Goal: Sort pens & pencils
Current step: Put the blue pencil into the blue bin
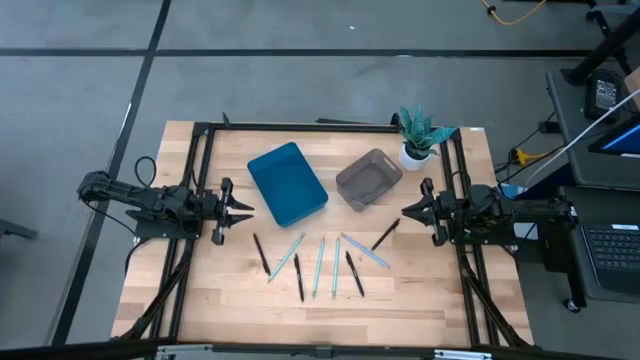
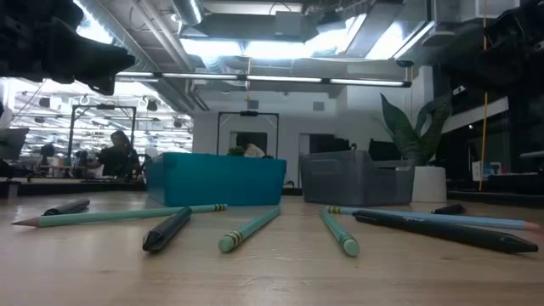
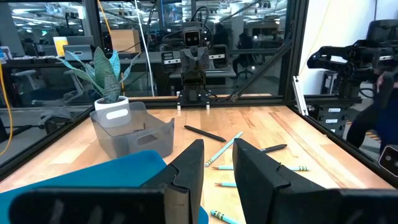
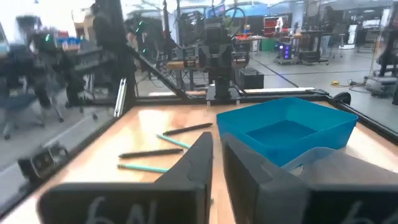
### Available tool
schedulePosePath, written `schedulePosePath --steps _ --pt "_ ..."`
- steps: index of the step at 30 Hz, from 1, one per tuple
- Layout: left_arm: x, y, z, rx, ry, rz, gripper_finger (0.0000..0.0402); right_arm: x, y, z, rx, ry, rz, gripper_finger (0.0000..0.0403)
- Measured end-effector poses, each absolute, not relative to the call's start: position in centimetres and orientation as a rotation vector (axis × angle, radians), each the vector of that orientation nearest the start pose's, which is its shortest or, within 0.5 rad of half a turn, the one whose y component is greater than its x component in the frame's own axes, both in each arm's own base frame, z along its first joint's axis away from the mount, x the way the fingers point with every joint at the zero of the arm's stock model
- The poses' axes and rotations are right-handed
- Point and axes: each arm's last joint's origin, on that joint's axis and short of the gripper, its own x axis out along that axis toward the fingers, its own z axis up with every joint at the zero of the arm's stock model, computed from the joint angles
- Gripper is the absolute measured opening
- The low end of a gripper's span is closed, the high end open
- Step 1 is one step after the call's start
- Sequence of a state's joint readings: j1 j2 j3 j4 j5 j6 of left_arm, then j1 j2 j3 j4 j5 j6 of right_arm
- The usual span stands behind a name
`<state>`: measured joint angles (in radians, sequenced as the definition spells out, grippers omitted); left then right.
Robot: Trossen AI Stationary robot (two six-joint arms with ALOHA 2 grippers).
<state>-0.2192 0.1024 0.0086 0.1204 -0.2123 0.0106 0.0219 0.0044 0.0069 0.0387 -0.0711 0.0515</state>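
Observation:
Several black sticks (image 1: 260, 253) and several light blue sticks (image 1: 319, 265), the pens & pencils, lie flat and loosely fanned on the wooden table's near middle. In the low view they lie in a row, a black one (image 2: 166, 229) among them. My left gripper (image 1: 248, 211) hovers level at the table's left, pointing right, open by a narrow gap (image 3: 217, 146). My right gripper (image 1: 404, 212) hovers level at the table's right, pointing left, its fingers nearly together (image 4: 217, 138). Neither touches anything.
A blue tray (image 1: 287, 183) and a grey bin (image 1: 368, 179) stand side by side behind the sticks. A potted plant (image 1: 417, 140) stands at the far right corner. Black frame rails (image 1: 300, 126) border the table. Bare wood lies along the near edge.

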Motion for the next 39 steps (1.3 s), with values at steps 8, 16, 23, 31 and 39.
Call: schedulePosePath --steps 8,16,23,31,39 --pt "10.2 -1.6 17.0 0.005 -0.026 -0.006 0.0080 9.7 0.4 16.9 -0.148 -0.048 0.089 0.0039" --pt "10.2 -1.6 17.0 0.005 -0.026 -0.007 0.0080 9.7 0.4 17.7 0.092 -0.120 0.100 0.0039" --pt "10.2 -1.4 17.0 0.004 -0.028 0.067 0.0080 9.4 0.3 19.3 0.335 -0.274 0.105 0.0039" --pt "10.1 -1.4 17.7 -0.047 -0.102 0.083 0.0080 9.1 -0.1 19.9 0.540 -0.371 0.015 0.0039" --pt "9.6 -1.2 19.9 -0.201 -0.331 0.091 0.0080 8.6 -0.1 21.1 0.590 -0.497 0.061 0.0039"
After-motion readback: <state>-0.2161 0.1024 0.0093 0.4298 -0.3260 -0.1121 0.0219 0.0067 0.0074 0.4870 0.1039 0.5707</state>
